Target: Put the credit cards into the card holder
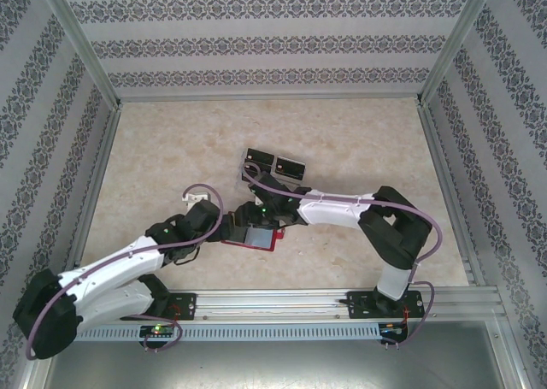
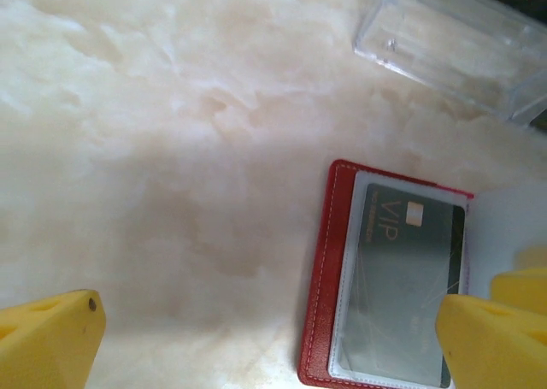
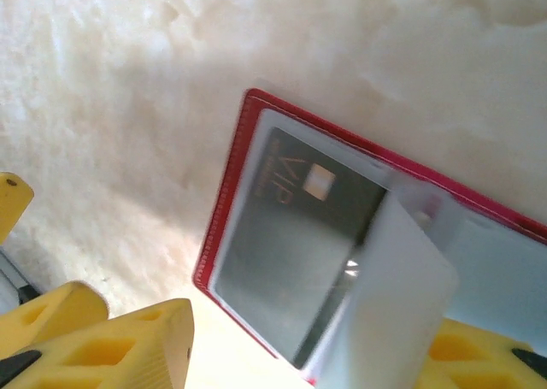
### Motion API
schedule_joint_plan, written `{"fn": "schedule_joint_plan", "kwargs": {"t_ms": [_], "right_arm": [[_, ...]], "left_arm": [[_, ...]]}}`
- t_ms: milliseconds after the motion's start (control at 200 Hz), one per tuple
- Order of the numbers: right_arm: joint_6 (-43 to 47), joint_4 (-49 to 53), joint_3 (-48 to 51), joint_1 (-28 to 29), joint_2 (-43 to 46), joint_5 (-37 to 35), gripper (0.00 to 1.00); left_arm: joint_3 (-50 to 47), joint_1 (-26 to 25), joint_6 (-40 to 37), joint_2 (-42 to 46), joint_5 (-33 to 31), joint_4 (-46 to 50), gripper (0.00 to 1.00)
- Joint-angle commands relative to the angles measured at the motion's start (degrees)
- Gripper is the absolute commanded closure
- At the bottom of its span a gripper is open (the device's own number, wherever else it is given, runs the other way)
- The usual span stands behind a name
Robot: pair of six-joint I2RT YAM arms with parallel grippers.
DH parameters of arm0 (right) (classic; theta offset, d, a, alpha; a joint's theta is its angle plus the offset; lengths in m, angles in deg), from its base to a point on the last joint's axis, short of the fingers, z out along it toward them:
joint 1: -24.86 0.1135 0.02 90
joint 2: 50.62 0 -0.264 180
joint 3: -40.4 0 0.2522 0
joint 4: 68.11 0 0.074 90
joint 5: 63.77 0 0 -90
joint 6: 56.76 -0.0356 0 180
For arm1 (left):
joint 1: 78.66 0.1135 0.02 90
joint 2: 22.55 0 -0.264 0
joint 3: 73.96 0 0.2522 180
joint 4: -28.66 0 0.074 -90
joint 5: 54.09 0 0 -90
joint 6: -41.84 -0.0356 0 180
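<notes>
- Left gripper (image 1: pixel 226 228) from above: spread to the full and grasping nothing, just left of the red card holder (image 1: pixel 256 238) at frame centre, likely ready to pin the open cover flat.
- Right gripper (image 1: pixel 255 215) reaching in from the right, over the holder's upper edge; three black credit cards (image 1: pixel 261 160) lying above centre, well apart from the holder, not yet loaded.
- Left wrist: yellow fingers (image 2: pixel 51 338) in the two lower corners, far apart; bare table (image 2: pixel 171 150) by the lower-left one, the holder's sleeve edge by the lower-right one, contact impossible to tell.
- Lower right: one dark VIP card (image 2: pixel 410 269) already seated under the holder's clear sleeve; clear plastic tray (image 2: pixel 453 47) at upper right, near but apart.
- Right wrist: fingers partway spread, clamped on nothing; lower-left finger (image 3: pixel 128 338) apart from the holder, lower-right one visible beside a raised clear leaf (image 3: pixel 406 303), seemingly propping it to bare the next pocket.
</notes>
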Motion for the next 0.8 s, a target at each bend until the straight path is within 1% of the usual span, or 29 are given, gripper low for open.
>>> {"fn": "schedule_joint_plan", "kwargs": {"t_ms": [0,135,250,345,445,535,635,720,794], "right_arm": [[-0.3,1.0,-4.4,1.0,-2.8,2.0,0.46],[0.0,2.6,-10.1,1.4,-7.4,3.8,0.46],[0.3,2.7,-13.7,1.2,-10.1,5.1,0.46],[0.9,2.9,-14.1,0.3,-8.1,4.9,0.46],[2.2,4.5,-11.7,-1.6,-2.3,3.2,0.46],[5.1,9.2,-9.5,-4.0,4.0,0.6,0.46],[11.5,16.7,-8.6,-7.3,9.2,-3.0,0.46],[18.2,23.2,-9.4,-9.7,11.3,-5.0,0.47],[25.4,29.0,-11.3,-10.4,11.8,-9.3,0.47]], "left_arm": [[-0.7,0.4,1.8,4.2,-4.3,5.3,0.0],[0.1,0.4,1.9,8.1,-5.9,9.0,0.0],[0.7,0.4,1.9,9.5,-6.6,11.2,0.0],[1.0,0.4,1.8,9.3,-6.7,11.9,0.0],[1.0,0.4,1.5,8.1,-5.9,10.7,0.0],[1.1,0.5,0.6,5.2,-4.3,7.9,0.0],[2.5,0.4,-0.8,-0.8,-1.8,4.5,0.0],[4.5,0.4,-2.0,-6.8,-0.5,2.5,0.0],[6.1,0.4,-3.0,-11.1,-0.2,1.2,0.0]]}}
